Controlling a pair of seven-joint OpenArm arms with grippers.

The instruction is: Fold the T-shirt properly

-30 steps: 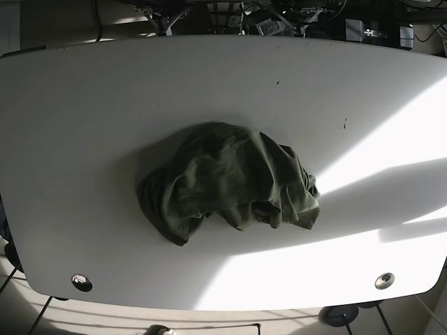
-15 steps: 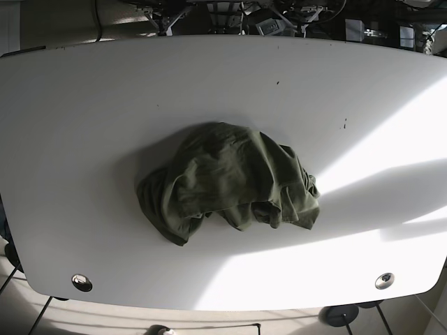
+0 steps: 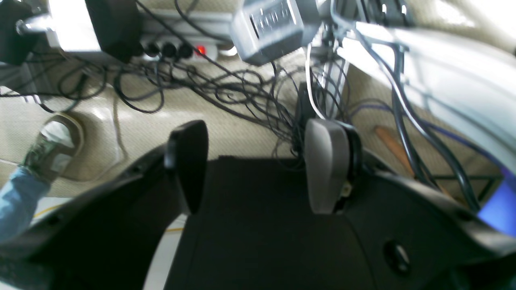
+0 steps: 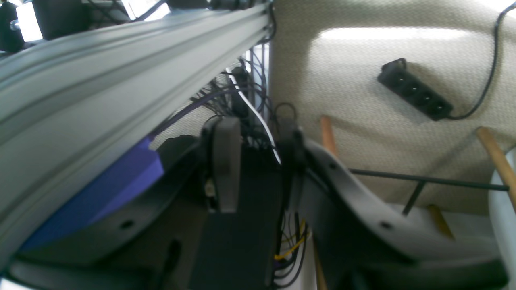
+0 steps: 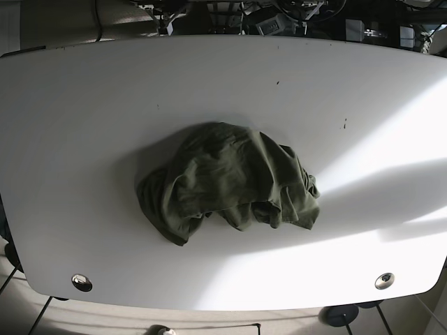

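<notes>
A dark olive T-shirt (image 5: pixel 227 183) lies crumpled in a heap near the middle of the white table (image 5: pixel 84 125). Both grippers show at the far edge in the base view. In the left wrist view my left gripper (image 3: pixel 258 165) is open, nothing between its fingers (image 3: pixel 327 165), and it faces the floor and a tangle of cables. In the right wrist view my right gripper (image 4: pixel 258 157) is mostly shut and holds nothing; it sits beside a grey metal rail, off the table. The T-shirt appears in neither wrist view.
Two round metal fittings (image 5: pixel 82 282) (image 5: pixel 384 280) sit near the table's front corners. Beyond the far edge stand cables and equipment (image 5: pixel 269 21). Power strips (image 4: pixel 415 94) and wires (image 3: pixel 225 88) lie on the beige floor, and a person's shoe (image 3: pixel 50 147) shows at the left.
</notes>
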